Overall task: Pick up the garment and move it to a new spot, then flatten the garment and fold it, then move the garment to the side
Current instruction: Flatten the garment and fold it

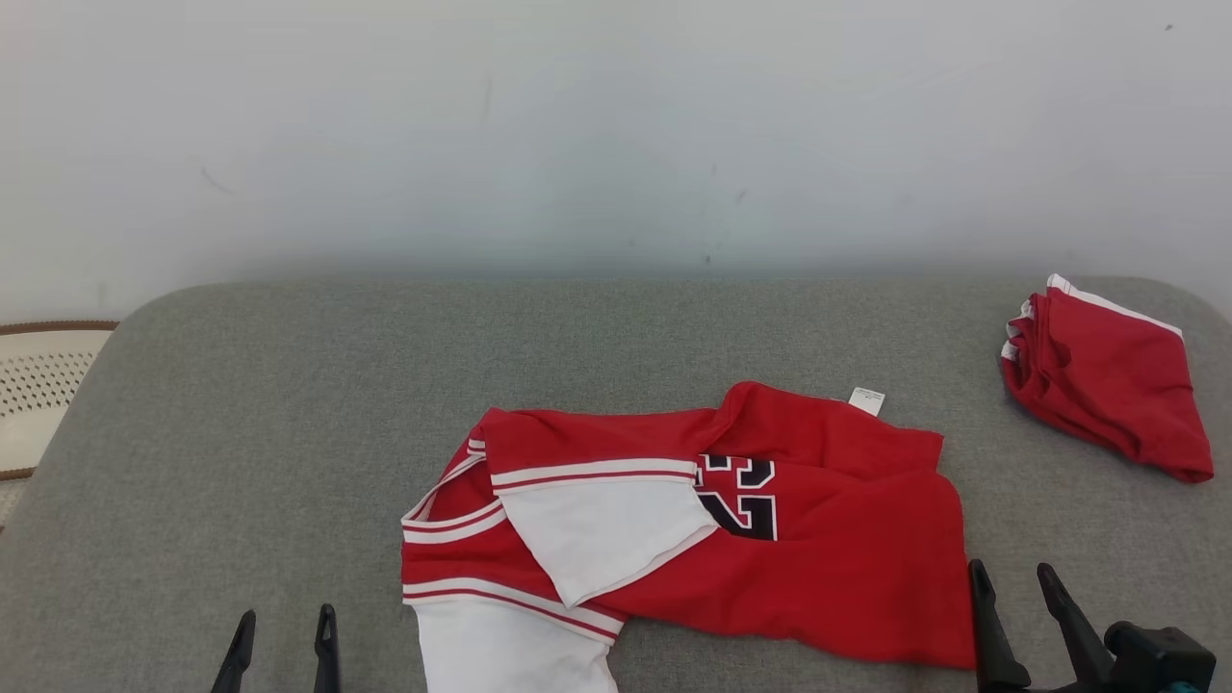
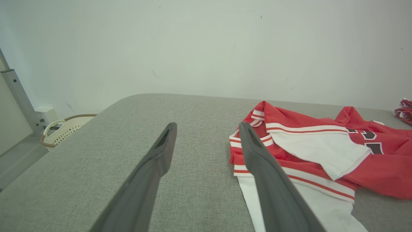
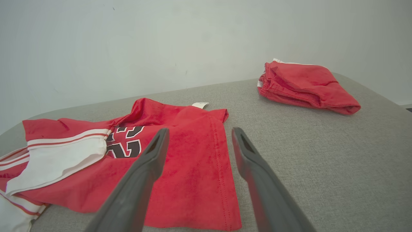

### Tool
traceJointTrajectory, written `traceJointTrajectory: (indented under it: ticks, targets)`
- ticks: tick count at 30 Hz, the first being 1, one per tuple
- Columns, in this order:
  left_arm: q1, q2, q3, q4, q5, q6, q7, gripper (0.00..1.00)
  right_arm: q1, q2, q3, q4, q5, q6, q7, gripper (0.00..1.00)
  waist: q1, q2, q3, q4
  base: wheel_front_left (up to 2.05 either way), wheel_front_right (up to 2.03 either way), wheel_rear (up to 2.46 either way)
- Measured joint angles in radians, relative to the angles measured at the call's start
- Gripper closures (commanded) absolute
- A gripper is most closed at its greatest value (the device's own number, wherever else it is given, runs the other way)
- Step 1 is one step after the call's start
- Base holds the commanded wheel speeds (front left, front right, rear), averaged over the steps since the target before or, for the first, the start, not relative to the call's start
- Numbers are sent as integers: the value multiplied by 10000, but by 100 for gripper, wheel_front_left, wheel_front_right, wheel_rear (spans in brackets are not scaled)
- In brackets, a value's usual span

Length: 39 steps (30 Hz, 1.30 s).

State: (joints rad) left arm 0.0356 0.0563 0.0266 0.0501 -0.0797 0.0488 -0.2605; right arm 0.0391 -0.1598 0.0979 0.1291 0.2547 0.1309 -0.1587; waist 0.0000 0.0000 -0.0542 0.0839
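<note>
Red and white, the jersey (image 1: 731,539) lies crumpled at the lower middle of the head view on the grey table (image 1: 289,404), with one white sleeve flopped over its chest and a tag at its upper edge. The left gripper (image 1: 288,616) stands at the bottom left, jaws apart and empty, clear of the cloth. The right gripper (image 1: 1011,568) at the bottom right is likewise spread and empty, just beside the hem. A folded red pile (image 1: 1107,385) sits at the right edge and a basket (image 1: 38,385) at the far left. In the left wrist view the spread fingers frame bare table, with the jersey's striped collar to their right. In the right wrist view the fingers straddle the hem's side edge, with the pile at the upper right. As I judge the risks, a pinch on the overlapped sleeve would lift one layer only and drag the rest twisted. A carry toward the right could also knock the pile.
</note>
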Motion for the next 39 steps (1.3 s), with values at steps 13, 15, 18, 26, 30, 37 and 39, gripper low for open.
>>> traceJointTrajectory:
  ticks: [13,15,18,26,30,37,39]
  targets:
    - [22,-10,-2,-10,0,-4,0,0,-16,-100,207,10,75,0,-13,0,0,0,32,44,0,0,0]
    - [23,-10,0,-10,0,-4,0,0,-29,-109,209,17,77,0,-15,0,0,0,33,47,0,0,0]
    - [24,-12,10,-8,0,-19,0,0,-35,-109,211,23,77,0,-17,0,0,0,32,46,0,0,0]
    - [31,-15,40,-15,0,-19,0,0,-35,-105,205,27,75,0,-33,0,0,0,45,44,0,0,0]
    - [32,-17,58,-8,-2,-21,0,0,-35,-100,207,27,75,0,-31,0,0,0,61,44,0,0,0]
    - [30,-21,69,8,-13,-31,0,0,-48,-102,205,67,75,0,-36,0,0,0,74,57,0,0,0]
    - [30,-23,67,6,-15,-31,0,0,-49,-102,201,81,75,0,-38,0,0,0,71,59,0,0,0]
